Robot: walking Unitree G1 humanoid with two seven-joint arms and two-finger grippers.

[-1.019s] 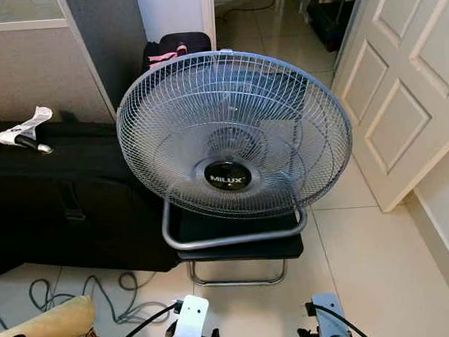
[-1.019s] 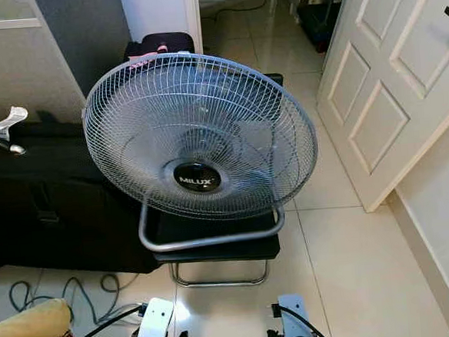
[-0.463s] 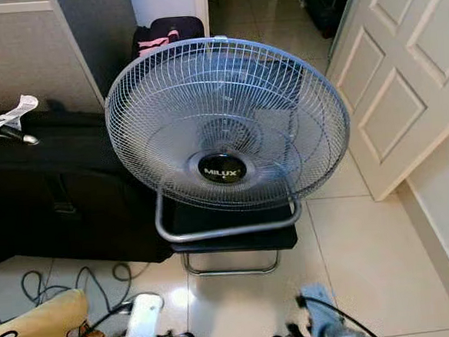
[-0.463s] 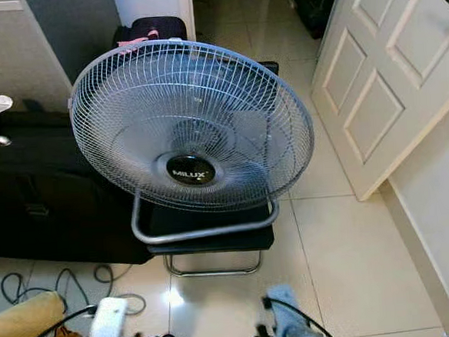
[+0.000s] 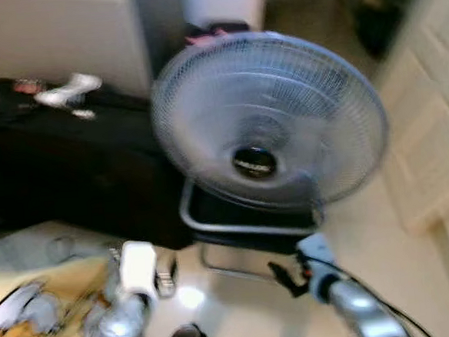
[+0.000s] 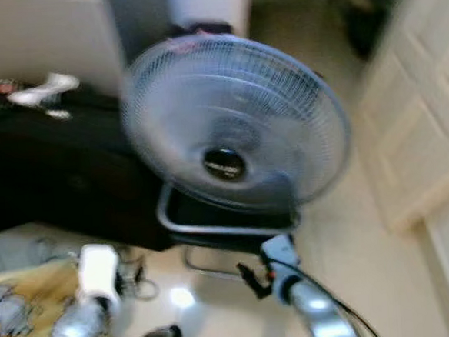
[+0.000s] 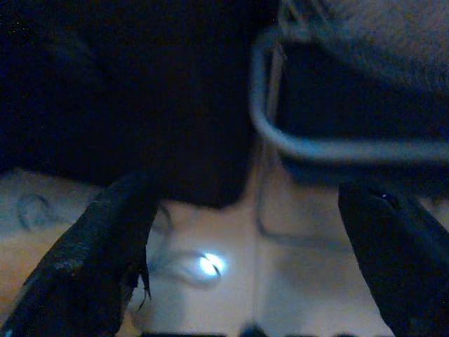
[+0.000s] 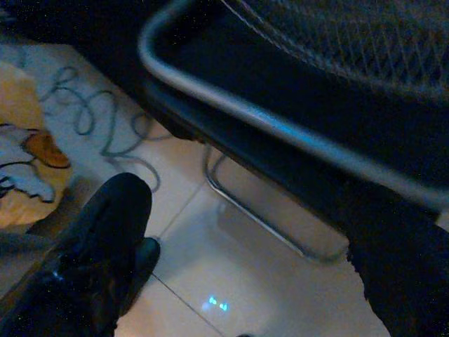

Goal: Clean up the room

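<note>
The head views are blurred by motion. A large grey floor fan [image 5: 267, 123] stands on a black stool with a metal tube frame [image 8: 280, 133] on the tiled floor. A yellow cloth with a cartoon print [image 5: 35, 324] lies at the lower left. My left gripper [image 5: 164, 274] is raised above the cloth's edge, and its fingers [image 7: 105, 246] stand wide apart, holding nothing. My right gripper [image 5: 287, 276] hangs low in front of the stool, open and holding nothing, its fingers [image 8: 98, 239] spread in the wrist view.
A long black case [image 5: 70, 164] lies left of the fan with a white item [image 5: 69, 91] on top. A grey cable [image 8: 105, 119] loops on the tiles beside the cloth. A white panelled door [image 5: 430, 139] stands at the right.
The camera has swung and the picture is now blurred. Both arms have risen higher into view, toward the fan's stool.
</note>
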